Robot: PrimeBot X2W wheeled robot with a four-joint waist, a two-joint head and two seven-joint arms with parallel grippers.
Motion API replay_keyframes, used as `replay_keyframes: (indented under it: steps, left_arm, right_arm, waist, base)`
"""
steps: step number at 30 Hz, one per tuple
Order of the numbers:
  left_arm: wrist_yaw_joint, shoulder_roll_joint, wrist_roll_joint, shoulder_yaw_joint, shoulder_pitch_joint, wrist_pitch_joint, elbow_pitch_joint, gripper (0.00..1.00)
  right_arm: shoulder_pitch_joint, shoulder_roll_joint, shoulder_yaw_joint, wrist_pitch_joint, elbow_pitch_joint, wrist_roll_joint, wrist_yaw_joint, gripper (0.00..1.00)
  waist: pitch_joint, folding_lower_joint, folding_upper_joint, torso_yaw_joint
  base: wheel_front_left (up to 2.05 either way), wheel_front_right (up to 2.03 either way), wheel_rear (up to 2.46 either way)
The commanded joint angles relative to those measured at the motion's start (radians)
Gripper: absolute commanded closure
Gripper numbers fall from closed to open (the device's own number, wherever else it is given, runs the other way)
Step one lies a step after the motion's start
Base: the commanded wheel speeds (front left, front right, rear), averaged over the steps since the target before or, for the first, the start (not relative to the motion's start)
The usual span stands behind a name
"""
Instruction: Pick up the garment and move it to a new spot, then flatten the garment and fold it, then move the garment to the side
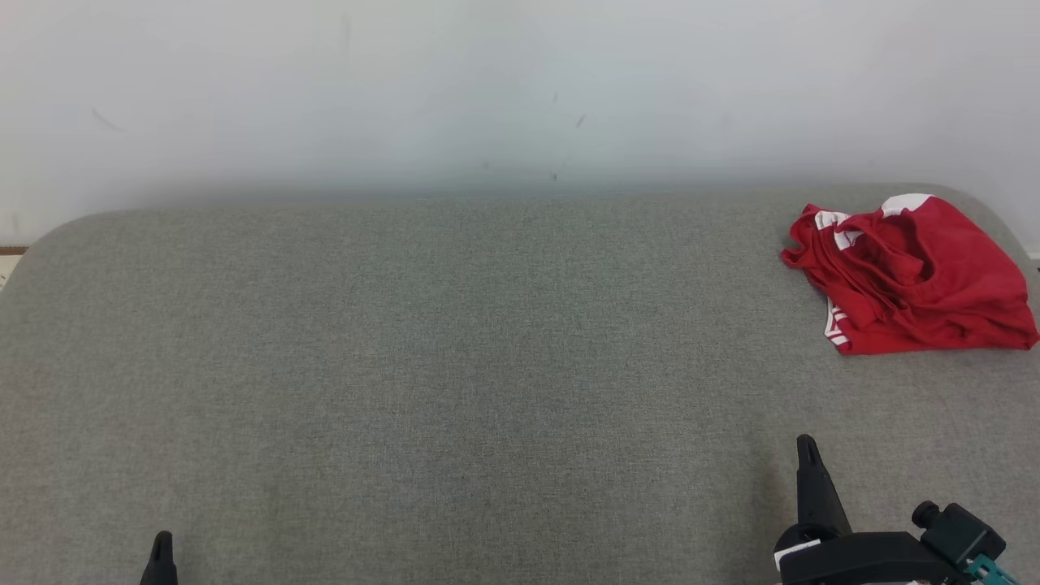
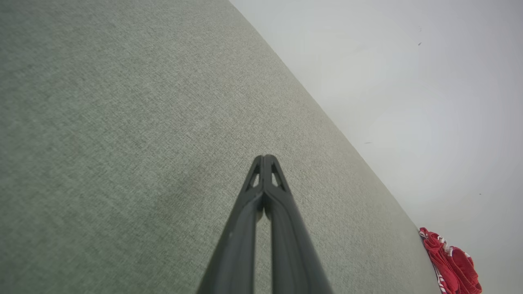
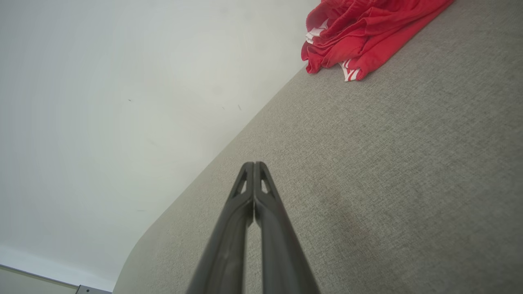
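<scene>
The red garment (image 1: 910,280) lies in the upper right of the head view, near the far right corner of the grey cloth-covered counter (image 1: 455,366) and close to the pale wall (image 1: 487,81). It is a compact heap with white trim at its left edge and top, and its longer side runs from upper left down to lower right. The right gripper (image 1: 807,451) stands at the lower right of the frame, fingers pressed together and holding nothing. The garment lies straight up the frame from it and a little to the right, well apart, with bare counter between. The left gripper (image 1: 162,546) shows only its tip at the lower left, much farther from the cloth. In its own wrist view its fingers meet at the tips with nothing between them, and the garment (image 2: 451,263) is small in the lower right corner. In the right wrist view the closed gripper (image 3: 254,165) points up the frame and the garment (image 3: 367,36) sits at the upper right. From this distance it is hard to say whether the heap is loosely folded or merely bunched. So the scene fits a garment waiting to be picked up as well as one already folded and set aside. Any reach for it would, by my judgement, fall to the right arm.
</scene>
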Motion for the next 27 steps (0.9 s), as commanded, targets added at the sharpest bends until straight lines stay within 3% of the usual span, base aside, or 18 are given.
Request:
replay_keyframes:
  steps: [1, 27]
  left_arm:
    - [-0.006, 0.003, -0.032, 0.011, -0.016, 0.008, -0.006, 1.0]
    - [-0.039, 0.002, -0.337, 0.099, -0.041, 0.137, 0.037, 1.0]
  right_arm:
    - [-0.019, 0.001, 0.003, 0.003, -0.008, 0.027, 0.0, 1.0]
    - [-0.05, 0.005, 0.024, 0.025, 0.022, 0.359, 0.0, 1.0]
  waist:
    - [0.0, 0.0, 0.0, 0.0]
    - [-0.006, 0.0, 0.0, 0.004]
  base:
    - [0.0, 0.0, 0.0]
    - [0.0, 0.0, 0.0]
